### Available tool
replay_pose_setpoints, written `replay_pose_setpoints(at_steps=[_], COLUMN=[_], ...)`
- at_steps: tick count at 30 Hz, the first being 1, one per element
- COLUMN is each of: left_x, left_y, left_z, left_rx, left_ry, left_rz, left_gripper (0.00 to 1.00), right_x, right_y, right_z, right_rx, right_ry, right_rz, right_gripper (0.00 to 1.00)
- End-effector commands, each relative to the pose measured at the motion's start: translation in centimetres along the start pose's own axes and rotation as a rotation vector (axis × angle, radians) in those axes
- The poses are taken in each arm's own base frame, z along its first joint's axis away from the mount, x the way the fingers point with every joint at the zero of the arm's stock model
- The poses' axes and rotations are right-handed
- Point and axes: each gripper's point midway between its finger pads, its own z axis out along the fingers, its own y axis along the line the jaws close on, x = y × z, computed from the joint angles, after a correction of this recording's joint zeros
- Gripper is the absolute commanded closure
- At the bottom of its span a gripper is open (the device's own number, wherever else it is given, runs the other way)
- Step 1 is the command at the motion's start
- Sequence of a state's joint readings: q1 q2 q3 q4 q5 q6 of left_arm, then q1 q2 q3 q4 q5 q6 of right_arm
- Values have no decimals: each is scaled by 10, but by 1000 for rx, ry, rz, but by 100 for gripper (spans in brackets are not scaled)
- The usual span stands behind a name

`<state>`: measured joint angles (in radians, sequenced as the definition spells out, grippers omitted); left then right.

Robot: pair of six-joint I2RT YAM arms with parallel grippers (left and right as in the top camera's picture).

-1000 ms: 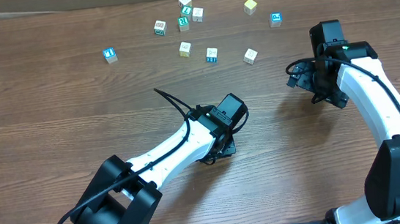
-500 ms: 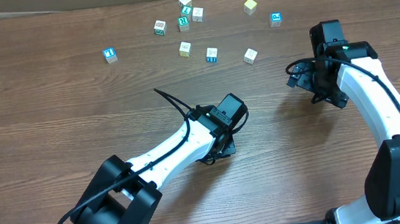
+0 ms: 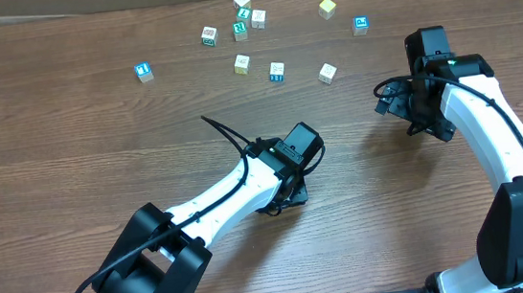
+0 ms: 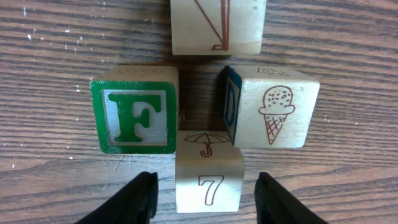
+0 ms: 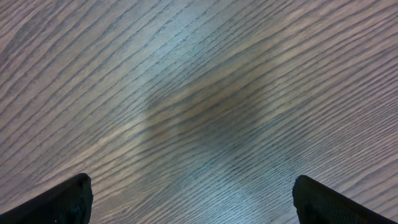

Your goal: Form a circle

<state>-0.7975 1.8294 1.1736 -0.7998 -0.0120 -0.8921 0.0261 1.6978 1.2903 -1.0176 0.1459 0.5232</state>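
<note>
Four small wooden cubes made up the circle (image 4: 208, 140), packed close together on the table (image 3: 68, 136) under the left arm's wrist. They were a green F cube (image 4: 134, 118), an ice-cream cube (image 4: 277, 115) with a blue side face, a 7 cube (image 4: 208, 186) nearest the camera, and a fourth cube (image 4: 217, 28) cut off at the far edge. The left gripper (image 4: 207, 190) straddled the 7 cube, its fingers apart with wood showing on both sides, clamping nothing. The right gripper (image 5: 191, 190) hung spread wide over bare wood, well apart from the ring. Other loose cubes (image 3: 242, 64) lay scattered along the table's far side.
</note>
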Motion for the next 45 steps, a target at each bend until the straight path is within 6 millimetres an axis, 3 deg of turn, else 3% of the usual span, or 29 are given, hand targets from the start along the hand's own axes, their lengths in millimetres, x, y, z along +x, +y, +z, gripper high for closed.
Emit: replay_pose_setpoints(at_steps=[1,10,15,35,41,45], left_x=[4,5,4,2,1,1], left_y=[5,6,5,6,5,4], left_z=[7,7,7,7,7,7], left_rx=[-14,-18,-17,-20,-16,-16], left_ry=[28,31,29,16,12,12], left_rz=[-6,-5,-5,-13,-13,-12], left_gripper=[57,56,63,67,66,57], right_x=[-7,-7,-7,-7,-7,-7], right_y=[-1,0,0,0,0,-1], right_z=[-8,-8,-8,-8,-8,-8], right_rx=[-8,-8,-8,-8,-8,-8], right_ry=[-33,-32,-32,-32,-33,-33], right_rz=[8,9,9,9,9,9], right_gripper=[0,0,0,0,0,0])
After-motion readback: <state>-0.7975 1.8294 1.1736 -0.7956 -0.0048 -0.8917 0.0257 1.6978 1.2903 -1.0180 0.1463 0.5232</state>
